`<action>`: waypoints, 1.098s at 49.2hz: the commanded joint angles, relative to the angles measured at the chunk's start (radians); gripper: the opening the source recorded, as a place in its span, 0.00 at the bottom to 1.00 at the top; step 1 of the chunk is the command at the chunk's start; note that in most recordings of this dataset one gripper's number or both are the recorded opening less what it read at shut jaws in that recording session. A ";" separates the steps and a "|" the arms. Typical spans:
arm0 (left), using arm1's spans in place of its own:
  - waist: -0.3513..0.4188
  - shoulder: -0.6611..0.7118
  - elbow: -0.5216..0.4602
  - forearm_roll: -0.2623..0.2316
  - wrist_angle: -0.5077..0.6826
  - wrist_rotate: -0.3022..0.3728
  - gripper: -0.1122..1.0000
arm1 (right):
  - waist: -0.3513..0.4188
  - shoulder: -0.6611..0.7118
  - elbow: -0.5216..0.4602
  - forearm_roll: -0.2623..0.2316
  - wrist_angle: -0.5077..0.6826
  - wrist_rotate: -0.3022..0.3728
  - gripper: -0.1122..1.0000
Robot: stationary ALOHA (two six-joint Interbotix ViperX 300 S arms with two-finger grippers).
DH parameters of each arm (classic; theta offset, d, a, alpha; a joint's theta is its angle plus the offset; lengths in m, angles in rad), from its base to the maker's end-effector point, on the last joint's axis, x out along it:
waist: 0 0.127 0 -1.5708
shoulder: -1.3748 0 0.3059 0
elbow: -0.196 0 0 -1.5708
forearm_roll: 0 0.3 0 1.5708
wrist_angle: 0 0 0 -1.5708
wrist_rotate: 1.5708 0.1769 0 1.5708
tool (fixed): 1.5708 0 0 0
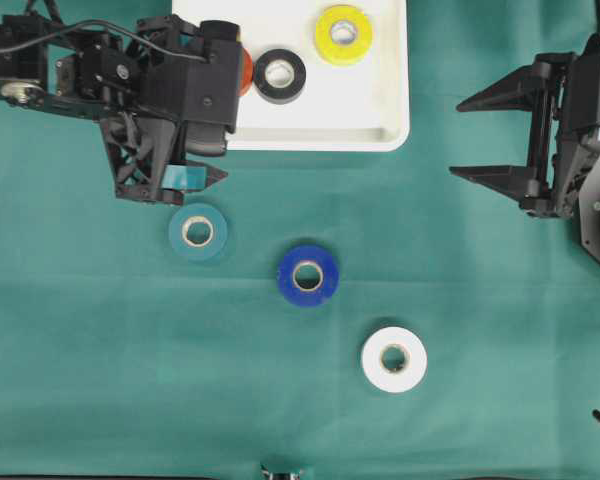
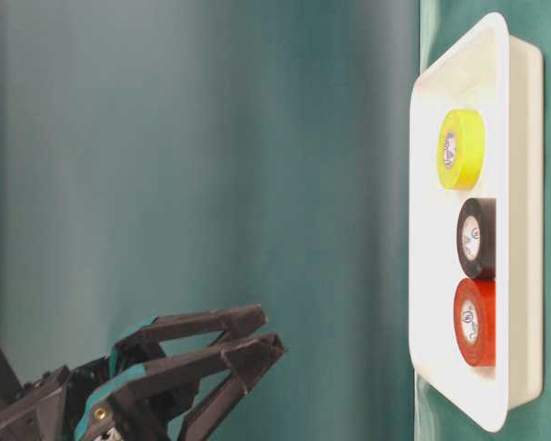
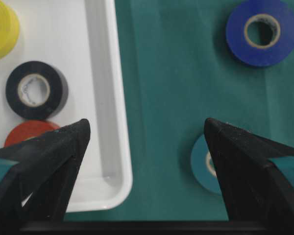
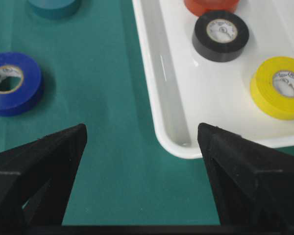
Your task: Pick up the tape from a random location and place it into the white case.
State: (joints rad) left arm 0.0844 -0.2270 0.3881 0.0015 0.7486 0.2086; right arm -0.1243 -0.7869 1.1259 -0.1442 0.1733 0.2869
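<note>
So three rolls are already sat inside the white case [image 1: 380, 120] at the top middle of the overhead view: a yellow roll [image 1: 343, 34], a black roll [image 1: 279, 75] next to it, and an orange-red roll [image 2: 474, 322] that's mostly hidden under the left arm from above but is seen clearly from table level, lined up in a row with the other two. Three more rolls are left out on the green cloth [image 1: 100, 380]: a teal roll [image 1: 197, 232] just below the case's lower left corner, a dark blue roll [image 1: 308, 275] a bit further out toward the middle, and a white roll [image 1: 394, 359] lower right of that, all apart from each other. The left gripper [image 1: 170, 180] is moving slowly over the cloth right at the case's lower left corner, jaws spread wide with nothing between them, and the teal roll is seen half covered by one finger in the left wrist view, just beyond the tips. The right gripper [image 1: 490, 135] is off at the right edge, well apart from every roll, jaws also spread wide and nothing held, pointed toward the case's corner
</note>
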 commanded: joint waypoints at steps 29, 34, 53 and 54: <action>0.000 -0.327 0.253 -0.006 -0.238 -0.005 0.97 | -0.002 -0.005 -0.034 -0.011 -0.005 -0.005 0.88; -0.002 -0.380 0.293 -0.011 -0.268 -0.006 0.97 | -0.002 -0.005 -0.035 -0.012 -0.005 -0.005 0.88; -0.002 -0.454 0.370 -0.012 -0.295 -0.087 0.97 | -0.002 -0.006 -0.037 -0.015 -0.008 -0.005 0.88; -0.002 -0.456 0.376 -0.012 -0.298 -0.089 0.97 | -0.002 -0.006 -0.037 -0.015 -0.009 -0.006 0.88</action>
State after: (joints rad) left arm 0.0828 -0.6719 0.7609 -0.0092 0.4648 0.1227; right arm -0.1243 -0.7946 1.1183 -0.1565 0.1733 0.2838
